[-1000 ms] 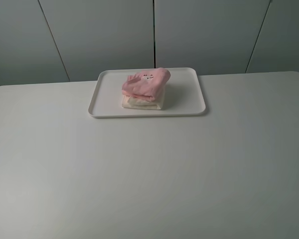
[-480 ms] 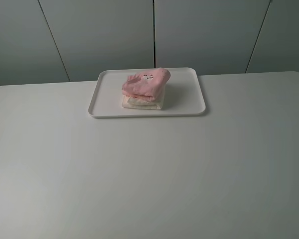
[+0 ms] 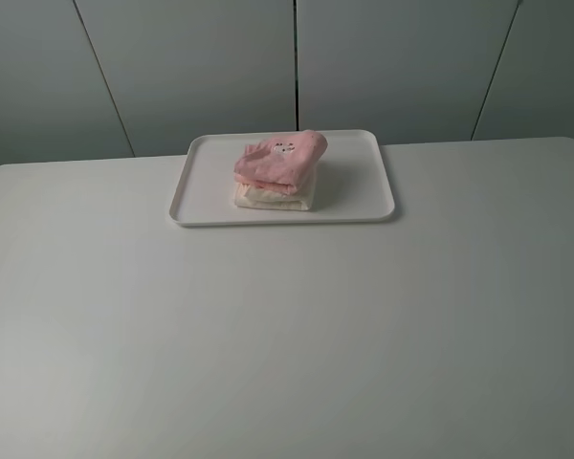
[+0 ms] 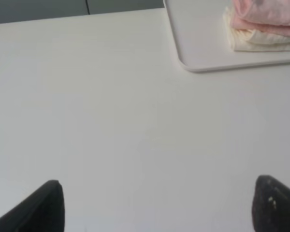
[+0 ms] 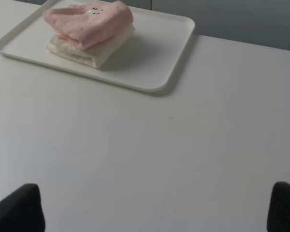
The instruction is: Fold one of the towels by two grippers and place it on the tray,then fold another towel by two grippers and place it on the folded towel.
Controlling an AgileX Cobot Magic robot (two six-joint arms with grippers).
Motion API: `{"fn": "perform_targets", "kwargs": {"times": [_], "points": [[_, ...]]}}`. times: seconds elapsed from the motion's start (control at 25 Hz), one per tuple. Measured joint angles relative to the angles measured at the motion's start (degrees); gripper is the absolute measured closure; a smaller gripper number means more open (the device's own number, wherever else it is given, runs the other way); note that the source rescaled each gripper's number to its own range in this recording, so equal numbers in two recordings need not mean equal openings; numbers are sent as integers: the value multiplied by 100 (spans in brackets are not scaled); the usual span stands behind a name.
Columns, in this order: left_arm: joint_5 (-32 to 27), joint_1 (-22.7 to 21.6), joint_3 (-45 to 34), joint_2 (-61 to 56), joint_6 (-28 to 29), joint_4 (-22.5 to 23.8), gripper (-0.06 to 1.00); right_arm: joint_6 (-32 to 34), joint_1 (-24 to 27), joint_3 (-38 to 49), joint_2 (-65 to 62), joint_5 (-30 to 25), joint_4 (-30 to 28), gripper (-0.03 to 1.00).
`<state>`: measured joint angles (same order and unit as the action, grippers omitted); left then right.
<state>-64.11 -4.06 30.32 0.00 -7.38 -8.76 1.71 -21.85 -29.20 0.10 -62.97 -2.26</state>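
Altogether two towels, one tray [image 3: 364, 172] and one table [image 3: 287, 325] are on show, with two grippers visible only from their own wrist cameras. Taking the tray as the landmark: it is a white, shallow rectangle with rounded corners and a low raised lip, smooth and slightly glossy, lying flat near the far edge of the table. Both towels sit inside it, roughly at its middle and well clear of its lip. The cream towel [image 3: 273, 198] lies directly on the tray floor as a flat, squared-off folded pad of soft, nubbly cloth. The pink towel [image 3: 282, 159] rests on top of it, touching it, folded into a plumper, more rounded bundle with a small dark printed mark on its upper face. Around the tray the table is matte, white and smooth, and behind the tray stand pale grey wall panels [image 3: 191, 67] divided by thin dark seams. The left gripper [image 4: 157, 203] hangs over bare table well apart from the tray, its two dark fingertips spread wide with nothing between them. The right gripper [image 5: 157, 208] likewise sits well back from the tray, its black fingertips far apart and empty. Nothing lies between either gripper and the tray.
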Motion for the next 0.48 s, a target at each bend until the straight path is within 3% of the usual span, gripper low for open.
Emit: {"fn": "perform_targets", "kwargs": {"times": [0.48], "points": [[163,0,-67,0,77,136,-5,12,0,0,-13,10,-10,-3]]}}
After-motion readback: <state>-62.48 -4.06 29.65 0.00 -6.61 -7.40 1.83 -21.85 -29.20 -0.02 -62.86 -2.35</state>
